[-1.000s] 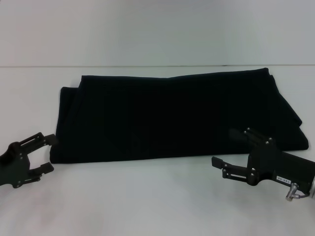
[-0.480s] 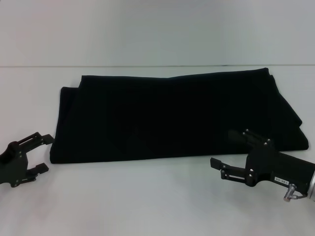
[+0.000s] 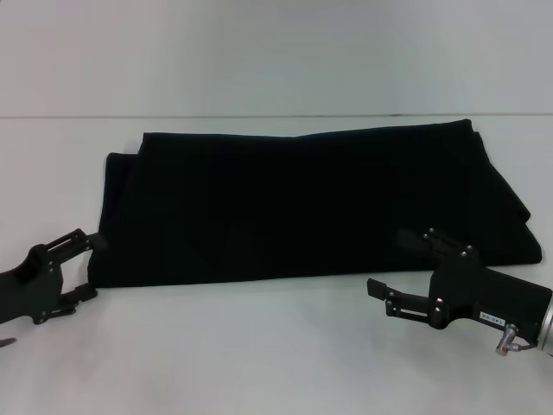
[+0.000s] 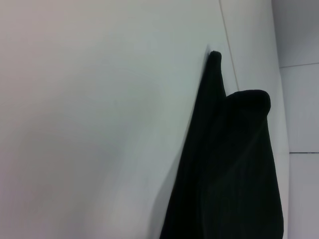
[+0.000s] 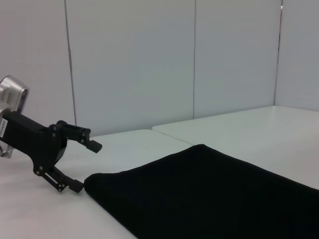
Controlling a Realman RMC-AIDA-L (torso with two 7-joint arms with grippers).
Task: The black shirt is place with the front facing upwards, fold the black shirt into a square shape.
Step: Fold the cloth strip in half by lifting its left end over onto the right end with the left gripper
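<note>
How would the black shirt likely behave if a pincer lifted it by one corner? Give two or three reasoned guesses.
The black shirt would probably droop: it lies flat in soft folded layers on the table. The layers would likely slide apart, since nothing pins them. It seems light, so the open left pincer and open right pincer, both at its near edge, should lift it easily.

**Three cameras on one folded shirt**

The head camera looks forward and down across the white table [image 3: 276, 363], taking in the whole black shirt [image 3: 302, 207]; the left wrist camera sits close, facing along the shirt's edge; the right wrist camera sits low, looking across the shirt toward the left gripper [image 5: 84, 167] and wall panels [image 5: 129, 59].
</note>
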